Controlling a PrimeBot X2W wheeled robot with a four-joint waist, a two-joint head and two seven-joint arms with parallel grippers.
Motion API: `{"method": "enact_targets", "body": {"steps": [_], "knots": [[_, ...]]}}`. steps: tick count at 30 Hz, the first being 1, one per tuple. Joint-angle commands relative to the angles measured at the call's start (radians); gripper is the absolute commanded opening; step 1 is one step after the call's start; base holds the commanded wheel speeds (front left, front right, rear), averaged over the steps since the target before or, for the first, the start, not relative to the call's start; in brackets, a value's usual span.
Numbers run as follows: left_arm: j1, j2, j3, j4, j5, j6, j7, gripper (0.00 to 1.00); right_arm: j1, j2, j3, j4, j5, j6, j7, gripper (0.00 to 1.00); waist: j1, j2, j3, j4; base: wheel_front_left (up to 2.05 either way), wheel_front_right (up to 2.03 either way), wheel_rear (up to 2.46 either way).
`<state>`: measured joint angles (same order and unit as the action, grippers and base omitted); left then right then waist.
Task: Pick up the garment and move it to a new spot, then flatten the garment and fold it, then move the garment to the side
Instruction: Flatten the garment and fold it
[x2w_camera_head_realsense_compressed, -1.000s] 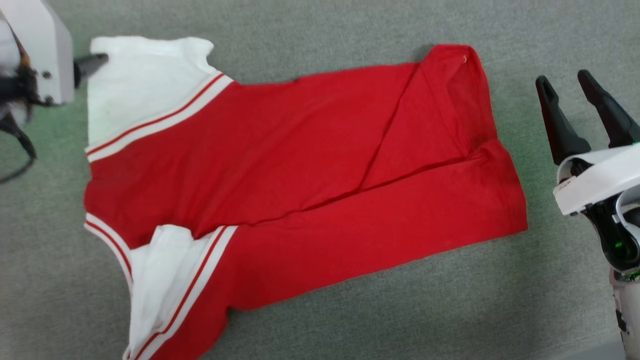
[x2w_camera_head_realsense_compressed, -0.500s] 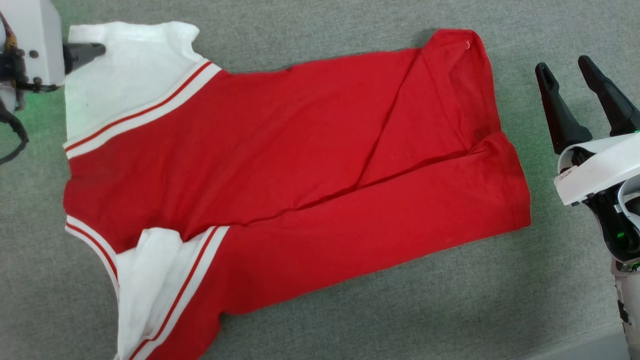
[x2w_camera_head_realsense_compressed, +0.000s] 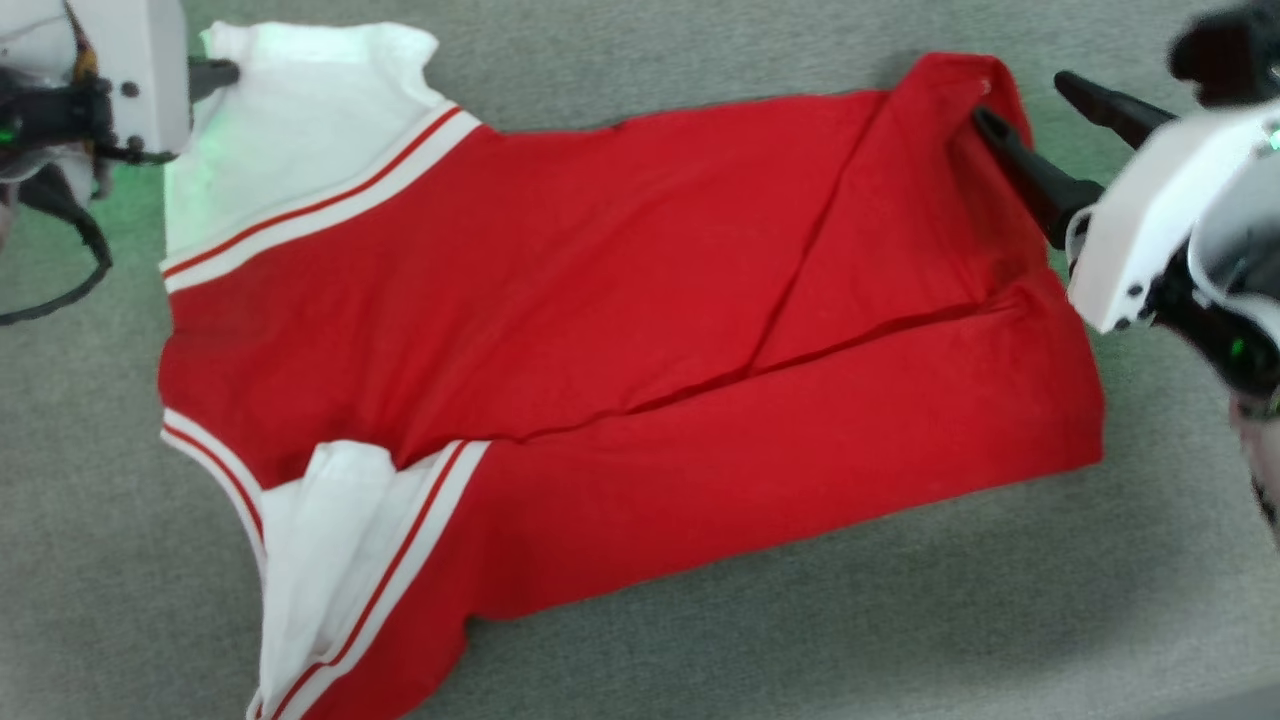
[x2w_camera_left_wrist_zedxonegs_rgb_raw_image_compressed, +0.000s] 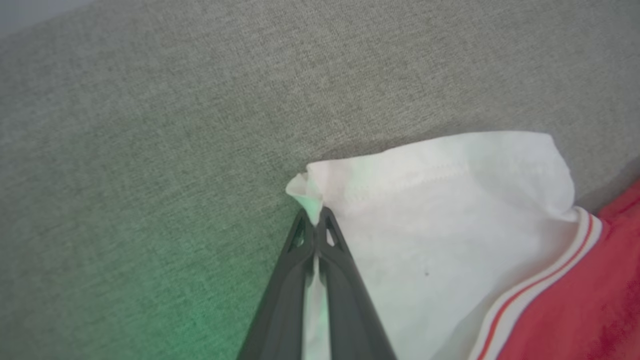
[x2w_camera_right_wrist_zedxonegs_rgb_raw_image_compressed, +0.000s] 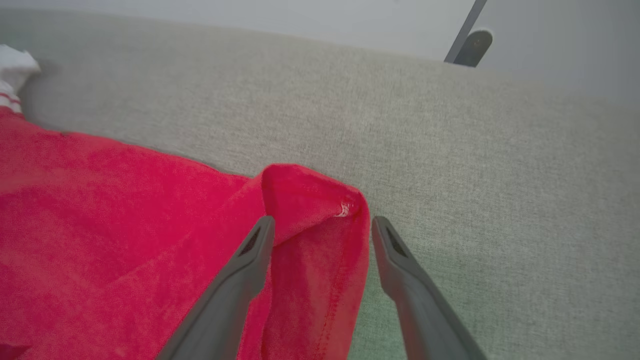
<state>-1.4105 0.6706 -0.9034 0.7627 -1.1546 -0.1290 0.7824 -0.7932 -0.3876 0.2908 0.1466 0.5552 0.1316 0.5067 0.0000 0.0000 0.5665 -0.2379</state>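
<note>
1. Where the left gripper meets the cloth, its two long dark fingers are pressed together. They pinch the outer corner of a white sleeve, and a small peak of white fabric stands above the tips.
2. The right gripper has its fingers spread wide. They straddle the turned-over red corner, one finger over red cloth and the other over bare surface, and nothing is clamped. Contact with the cloth cannot be judged.
3. The garment, a red jersey T-shirt with white sleeves and red-white striped bands, lies spread across the middle of the surface. Its sleeves point to the robot's left and its hem to the right.
4. The knit is soft and matt. A long diagonal crease crosses the red body. The folded corner shows a stitched hem and a small pale thread mark. The near sleeve is bunched.
5. The surface is a flat grey woven covering with a fine, felt-like weave. A green glow tints it beside the left gripper.
6. Beyond its far edge the background is pale grey, with a dark slanted bar ending in a rounded foot.
</note>
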Motion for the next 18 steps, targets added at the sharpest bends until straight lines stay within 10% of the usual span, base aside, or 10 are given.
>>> {"method": "enact_targets", "body": {"steps": [1,15,16,18], "knots": [[0.000,-0.012,-0.015,-0.001,-0.009,-0.002,-0.005,0.00,-0.049,-0.014,0.022,0.033,0.013,-0.002,0.057,1.00,0.0000,0.0000,0.010,0.017,0.00,0.00,0.00],[-0.043,-0.031,-0.089,-0.053,-0.055,-0.002,-0.043,0.00,-0.239,-0.013,0.121,0.279,0.046,-0.001,0.296,1.00,0.0000,0.0000,0.037,0.068,0.00,0.00,0.00],[-0.044,-0.031,-0.093,-0.055,-0.060,-0.002,-0.047,0.00,-0.243,-0.015,0.125,0.285,0.048,-0.001,0.292,0.61,0.0000,0.0000,0.038,0.070,0.00,0.00,0.00],[-0.047,-0.032,-0.099,-0.059,-0.074,-0.002,-0.053,0.00,-0.250,-0.020,0.138,0.290,0.056,-0.001,0.283,0.14,0.0000,0.0000,0.040,0.072,0.00,0.00,0.00]]}}
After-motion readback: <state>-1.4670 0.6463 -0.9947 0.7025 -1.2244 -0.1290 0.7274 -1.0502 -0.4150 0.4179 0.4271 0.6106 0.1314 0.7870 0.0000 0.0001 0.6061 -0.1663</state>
